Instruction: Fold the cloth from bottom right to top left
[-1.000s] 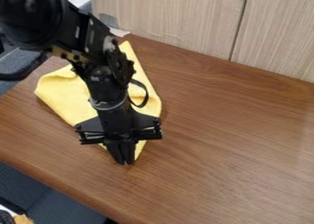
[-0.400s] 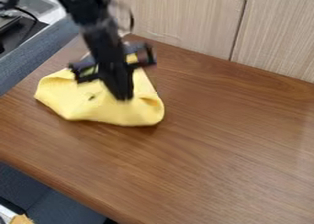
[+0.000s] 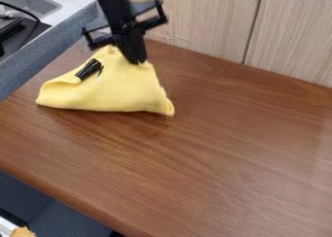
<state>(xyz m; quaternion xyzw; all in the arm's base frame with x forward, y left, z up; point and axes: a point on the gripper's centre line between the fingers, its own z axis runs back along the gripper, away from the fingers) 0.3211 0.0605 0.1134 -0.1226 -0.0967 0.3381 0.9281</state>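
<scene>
Brown bench bears our yellow cloth, upper left; its far end seems nipped in our narrow pincer. We judge the fold nearly across: next, lower gently, release.

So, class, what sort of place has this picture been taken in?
Probably a robotics lab or workroom with a mock kitchen corner: a black robot gripper hangs over a yellow cloth on a wood-grain table, and a sink shows at the upper left.
</scene>
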